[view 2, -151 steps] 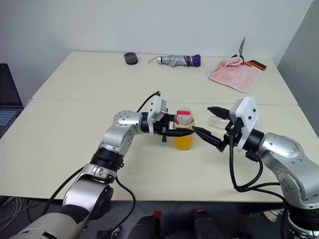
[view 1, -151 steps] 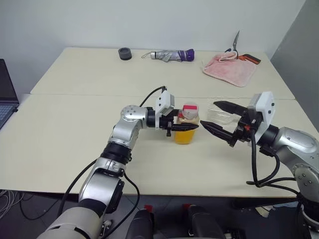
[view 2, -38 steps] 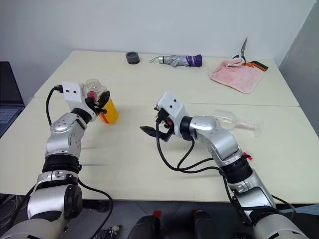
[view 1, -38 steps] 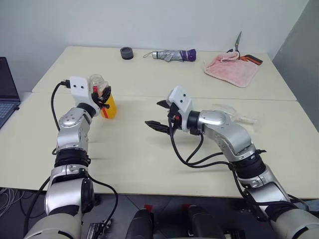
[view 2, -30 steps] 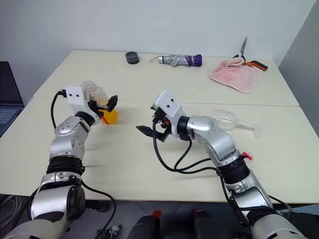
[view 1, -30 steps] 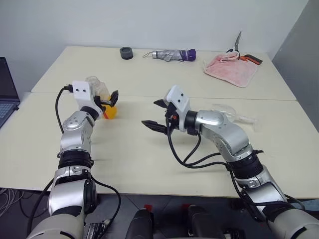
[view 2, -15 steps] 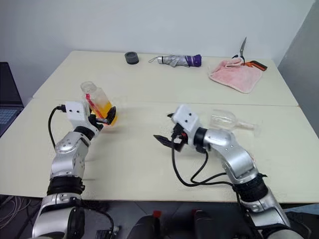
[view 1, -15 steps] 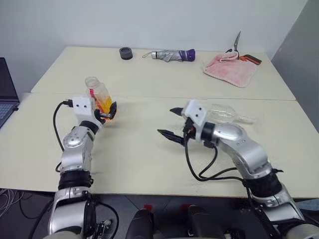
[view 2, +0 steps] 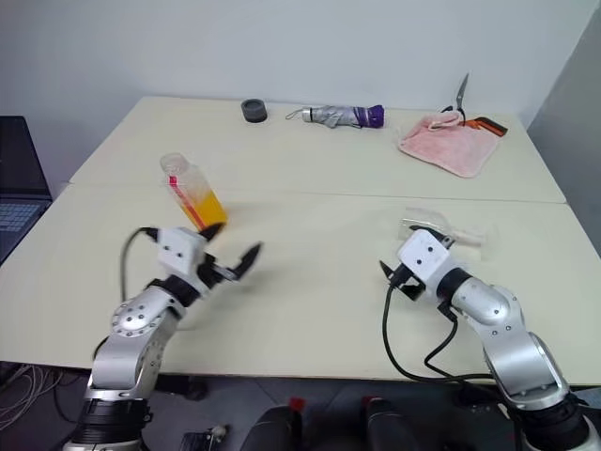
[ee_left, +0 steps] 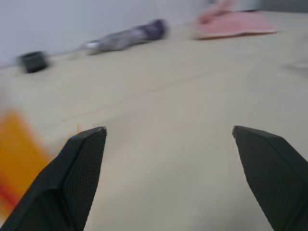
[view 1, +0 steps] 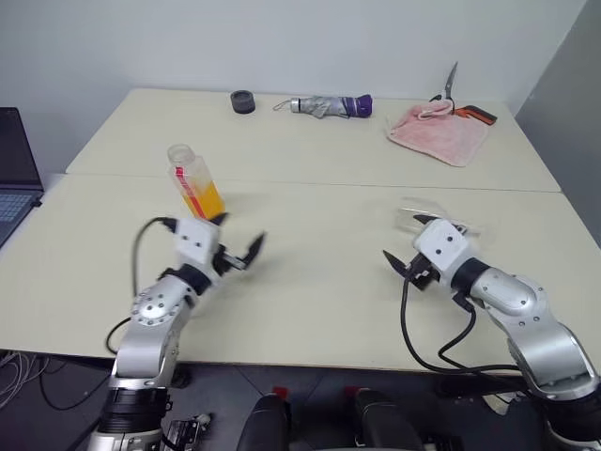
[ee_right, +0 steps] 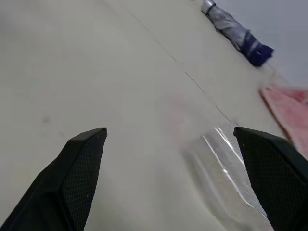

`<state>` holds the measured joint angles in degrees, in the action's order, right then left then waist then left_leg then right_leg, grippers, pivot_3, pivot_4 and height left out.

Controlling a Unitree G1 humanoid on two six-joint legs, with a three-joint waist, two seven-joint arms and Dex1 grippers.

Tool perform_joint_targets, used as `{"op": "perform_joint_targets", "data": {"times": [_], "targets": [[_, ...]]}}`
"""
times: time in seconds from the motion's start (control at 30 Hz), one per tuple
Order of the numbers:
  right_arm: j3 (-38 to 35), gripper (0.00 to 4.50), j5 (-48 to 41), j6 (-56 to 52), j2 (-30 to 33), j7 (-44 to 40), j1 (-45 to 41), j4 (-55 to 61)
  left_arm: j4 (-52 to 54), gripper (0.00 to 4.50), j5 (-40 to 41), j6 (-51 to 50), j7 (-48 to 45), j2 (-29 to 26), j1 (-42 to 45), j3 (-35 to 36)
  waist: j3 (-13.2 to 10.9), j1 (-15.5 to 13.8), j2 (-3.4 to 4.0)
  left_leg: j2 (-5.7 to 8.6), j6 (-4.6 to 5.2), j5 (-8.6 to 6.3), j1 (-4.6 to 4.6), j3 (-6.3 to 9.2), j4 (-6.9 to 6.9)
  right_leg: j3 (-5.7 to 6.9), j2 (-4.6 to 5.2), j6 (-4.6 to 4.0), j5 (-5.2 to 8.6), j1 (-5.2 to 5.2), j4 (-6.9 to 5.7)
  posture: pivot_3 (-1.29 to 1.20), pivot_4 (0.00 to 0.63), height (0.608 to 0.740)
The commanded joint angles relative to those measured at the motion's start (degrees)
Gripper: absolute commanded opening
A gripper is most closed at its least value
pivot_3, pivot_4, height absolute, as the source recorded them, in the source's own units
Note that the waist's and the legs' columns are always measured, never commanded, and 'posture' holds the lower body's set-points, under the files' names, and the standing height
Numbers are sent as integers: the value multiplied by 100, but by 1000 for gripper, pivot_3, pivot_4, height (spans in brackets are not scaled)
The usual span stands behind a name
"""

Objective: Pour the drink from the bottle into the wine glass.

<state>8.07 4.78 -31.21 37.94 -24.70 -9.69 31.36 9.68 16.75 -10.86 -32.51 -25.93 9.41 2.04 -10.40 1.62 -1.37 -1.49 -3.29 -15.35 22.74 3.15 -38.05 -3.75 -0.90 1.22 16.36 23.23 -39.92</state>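
Both end effectors open; bottle (view 1: 194, 182) upright on the table.

head stereo: high, forward-down, shared table (view 1: 310, 282); wrists: low, close, along jaws

Silver arms; white wrist boxes; black cables

bottle (view 1: 194, 181) released, standing alone; both arms withdrawn
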Motion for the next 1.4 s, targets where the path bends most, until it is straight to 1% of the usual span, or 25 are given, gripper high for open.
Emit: {"op": "perform_joint_targets", "data": {"times": [0.03,0.13,0.2,0.37,0.5,0.73,0.9,0.97,1.03,1.17,1.33,1.37,1.4], "targets": [[55,4500,921,133,242,436,17,-86,252,4482,281,-178,-916,-314,324,-323,0,27,0,0,-1,0,-5,-2,2,-2,-6,5,3,0,-1,0,150,740],[283,4500,1583,-72,304,611,-122,-376,130,4482,466,-312,-1629,-501,658,-569,0,51,1,-11,-2,1,-16,-8,7,-12,-26,7,6,0,-3,0,150,740],[631,4500,2438,-100,498,753,-207,-625,66,4482,592,-424,-2017,-572,834,-680,0,57,2,-12,-2,1,-18,-14,8,-19,-29,6,6,0,-5,0,150,740],[970,4500,3155,-51,422,789,-403,-1278,-140,4482,622,-408,-2754,-691,1203,-931,0,52,2,-7,-2,1,-13,-20,6,-24,-24,-1,1,1,1,0,150,740],[1060,4500,3617,54,235,1057,-701,-1970,-264,4482,530,-335,-2951,-629,1385,-1026,0,46,2,-6,-1,1,-11,-21,6,-24,-24,-2,1,2,1,0,150,740],[1248,4500,4237,493,61,1685,-1166,-3315,-319,4482,451,-295,-2960,-486,1514,-1066,0,37,1,-5,-1,1,-9,-21,5,-25,-20,-3,0,3,1,0,150,740],[1253,4500,4340,726,-125,1992,-1419,-4036,-265,4482,428,-302,-2905,-445,1503,-1064,0,40,1,-5,-1,1,-10,-21,5,-25,-19,-4,-1,3,0,0,150,740],[1278,4130,4339,816,-220,2037,-1493,-4191,-240,4500,422,-323,-2875,-424,1500,-1065,1,40,1,-5,-1,1,-10,-21,4,-26,-19,-4,-1,3,0,0,150,740],[1313,3573,4336,903,-300,2060,-1553,-4357,-219,4500,415,-342,-2857,-411,1491,-1059,1,41,1,-5,-1,1,-10,-21,3,-25,-19,-4,-1,3,-1,0,150,740],[1282,2101,4299,955,-436,2102,-1644,-4585,-152,4500,436,-423,-2784,-403,1451,-1028,1,51,0,-6,-1,1,-11,-21,3,-26,-19,-4,-1,3,-2,0,150,740],[1205,267,4261,1052,-509,2111,-1674,-4470,-36,4500,535,-611,-2628,-408,1357,-931,6,114,-7,-7,-1,1,-16,-21,3,-27,-20,-4,-1,0,-5,0,150,740],[1179,120,4261,1074,-510,2122,-1675,-4387,-3,4500,581,-684,-2566,-404,1327,-881,6,121,-7,-8,-1,1,-16,-19,3,-27,-20,-4,-1,0,-5,0,150,740],[1118,122,4197,1178,-519,2153,-1679,-4222,35,4500,640,-780,-2488,-411,1287,-807,6,129,-7,-7,-1,1,-16,-20,3,-27,-20,-4,-1,0,-6,0,150,740]]}}
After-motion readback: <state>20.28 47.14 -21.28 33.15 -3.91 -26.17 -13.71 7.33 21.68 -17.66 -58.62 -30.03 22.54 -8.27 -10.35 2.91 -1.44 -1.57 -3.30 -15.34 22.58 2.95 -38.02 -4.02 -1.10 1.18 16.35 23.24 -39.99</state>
